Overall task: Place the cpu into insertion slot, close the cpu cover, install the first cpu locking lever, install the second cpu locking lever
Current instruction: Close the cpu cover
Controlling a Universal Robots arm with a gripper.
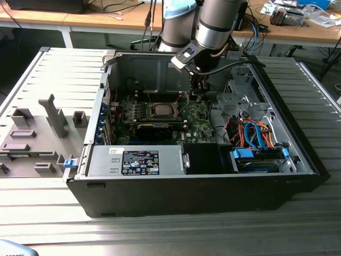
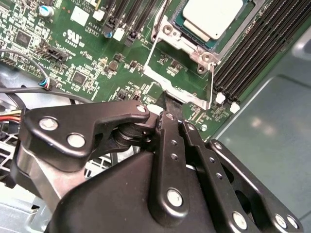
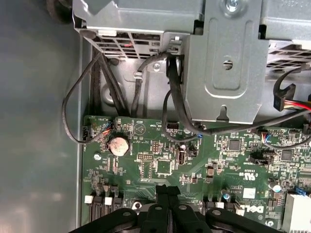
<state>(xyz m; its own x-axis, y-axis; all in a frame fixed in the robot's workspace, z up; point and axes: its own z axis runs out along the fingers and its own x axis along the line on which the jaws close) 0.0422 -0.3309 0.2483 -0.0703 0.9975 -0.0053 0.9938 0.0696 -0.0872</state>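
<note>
The cpu (image 2: pixel 214 17) sits in the insertion slot (image 2: pixel 190 46), its pale silver-grey top flat and square inside the metal rim. So placing looks done, and closing the cpu cover (image 2: pixel 151 57) appears to be the step in hand. The cover is a thin silver frame, swung open and away from the slot; the green motherboard (image 2: pixel 87 63) shows through its square opening. In the exterior view the cpu (image 1: pixel 161 110) lies near the centre of the frame, deep in the open computer case (image 1: pixel 186 197). The gripper (image 1: pixel 197 96) hangs just toward the exterior view's right of it. In the second wrist view the gripper (image 2: pixel 164 108) has its tips right at the cover's far edge, though I cannot tell whether they touch it. In the first wrist view the gripper (image 3: pixel 167 190) has its two black fingers pressed together with nothing visible between them. By my judgement, closing calls for contact on the frame's free edge and a swing over the chip, with the tips kept off its top.
</note>
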